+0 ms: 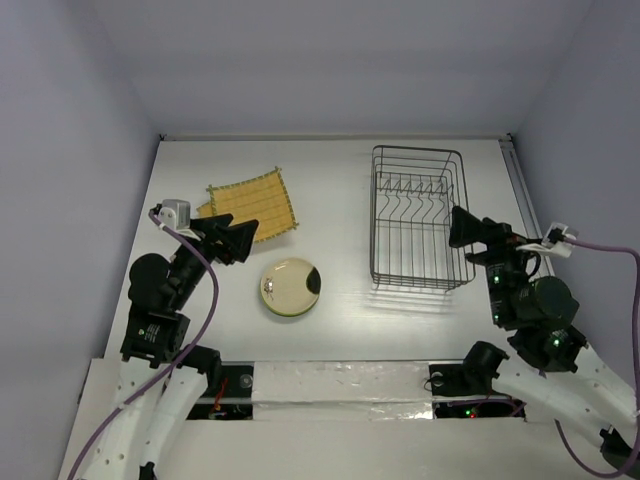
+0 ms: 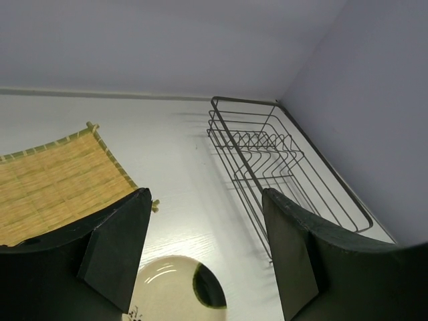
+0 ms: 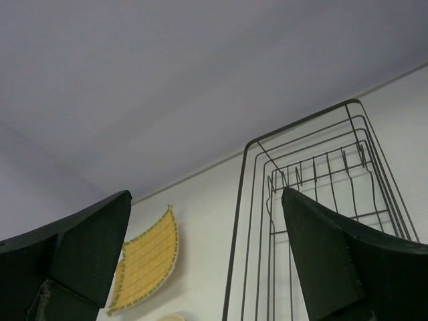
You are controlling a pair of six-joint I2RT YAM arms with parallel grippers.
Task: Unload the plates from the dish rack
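As things stand: the rack (image 1: pixel 417 148) sits upper right in the top view with no plate showing inside it, so unloading looks done.
Plates: the yellow plate (image 1: pixel 252 203) lies flat at upper left, a second yellow edge peeking out at its left side. The cream plate (image 1: pixel 290 287) lies flat just below it, near centre. Both are well apart from the rack.
Left gripper (image 1: pixel 243 238): jaws wide open and empty, hovering between the two plates, just beside the yellow plate's lower corner.
Right gripper (image 1: pixel 458 226): jaws wide open and empty, at the rack's right rim.
Plates versus jaws: in the left wrist view the cream plate shows low in the gap of the jaws and the yellow plate lies off to the left. Neither is touched.
Risk, left: a low sweep while pulling away could clip the yellow corner or skid the cream plate.
Risk, right: a sideways swing so near the wire could snag the rim and drag the rack.
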